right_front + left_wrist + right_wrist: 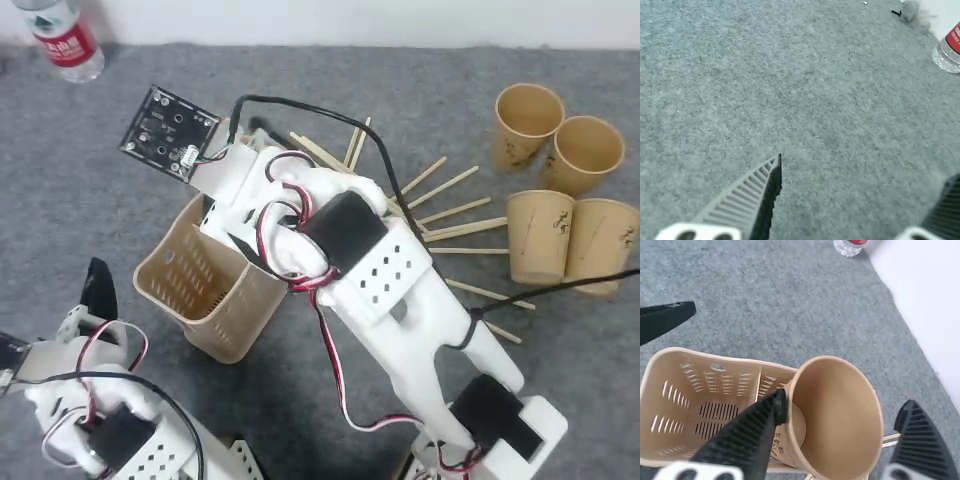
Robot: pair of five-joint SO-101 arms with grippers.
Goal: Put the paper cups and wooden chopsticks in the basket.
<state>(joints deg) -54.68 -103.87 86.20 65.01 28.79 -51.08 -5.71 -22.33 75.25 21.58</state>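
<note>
A tan slotted basket (170, 275) stands at the middle left of the grey carpet. My right arm (390, 280) stretches over its far corner. In the right wrist view a paper cup (840, 420) sits tilted between the fingers of my right gripper (844, 401), over the basket's (700, 370) corner. It leans on one finger (755, 432), while carpet shows between it and the other finger (917, 440), so the gripper is open. Several more paper cups (560, 205) stand at the right, with wooden chopsticks (455, 212) scattered beside them. My left gripper (867, 167) hangs open over bare carpet.
A water bottle (62, 35) stands at the far left by the white wall and also appears as the bottle (947, 50) in the left wrist view. The left arm's black finger (665, 320) points towards the far wall, to the left of the basket.
</note>
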